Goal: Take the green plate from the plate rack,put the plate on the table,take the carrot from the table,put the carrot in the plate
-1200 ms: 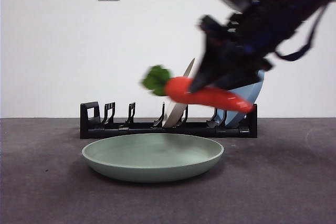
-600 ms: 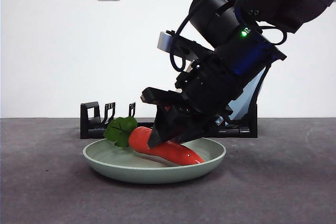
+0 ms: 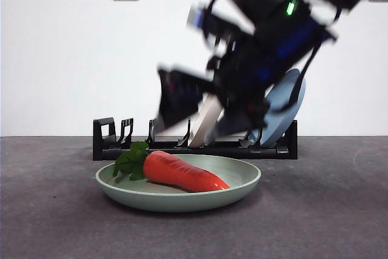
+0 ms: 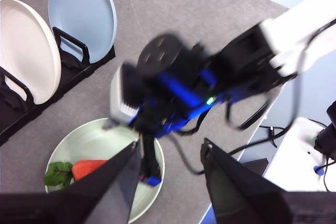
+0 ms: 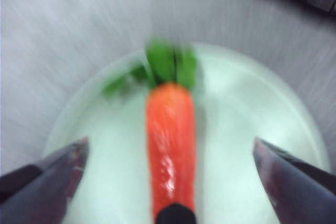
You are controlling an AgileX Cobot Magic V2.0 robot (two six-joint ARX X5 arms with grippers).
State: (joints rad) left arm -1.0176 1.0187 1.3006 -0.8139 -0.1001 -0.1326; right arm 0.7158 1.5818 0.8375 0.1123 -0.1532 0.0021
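We see the carrot [image 3: 182,172] lying in the green plate [image 3: 242,189] on the desk [image 3: 54,222], leaves toward the plate's rim. Above it, blurred, our right gripper [image 3: 200,113] has its jaws spread wide and empty, hiding part of the plate rack [image 3: 109,144]. Our left gripper [image 4: 170,169], cut off by the picture's edge, looks down with jaws apart.

A glossy orange-red carrot [image 3: 185,173] with a dark green leaf tuft lies in the pale sage-green plate [image 3: 242,181], directly below the spread black fingers [image 3: 176,102] of the right gripper [image 3: 209,113], whose body shows blue panels and small green lights. The bench [image 3: 54,222] is dark grey and faintly mottled. Beyond the fingers, a black plate rack [image 3: 109,144] carries a cream-white plate [image 4: 23,51] and a light blue plate [image 4: 81,11]. The left gripper's [image 4: 170,174] own fingers are black against the grey bench.
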